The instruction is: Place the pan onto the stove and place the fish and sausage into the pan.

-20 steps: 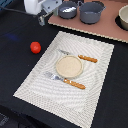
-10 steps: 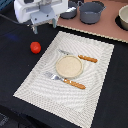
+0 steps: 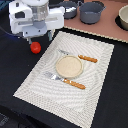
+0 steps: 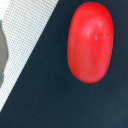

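The red-orange sausage (image 3: 35, 47) lies on the dark tabletop just off the placemat's edge, on the exterior view's left. It shows large in the wrist view (image 4: 90, 42). My white gripper (image 3: 39, 40) hangs directly above it, close, and looks open and empty; no finger shows in the wrist view. The dark pan (image 3: 69, 8) sits at the back on the tan stove (image 3: 107, 27), partly hidden behind my gripper. The fish is out of view.
A deeper grey pot (image 3: 92, 12) stands beside the pan. A pale bowl (image 3: 123, 17) is at the back on the exterior view's right. The woven placemat (image 3: 100, 75) holds a tan plate (image 3: 68, 66) and two orange-handled utensils (image 3: 88, 59).
My gripper has moved from the back of the scene forward and down, and now sits right over the sausage. Nothing else has moved.
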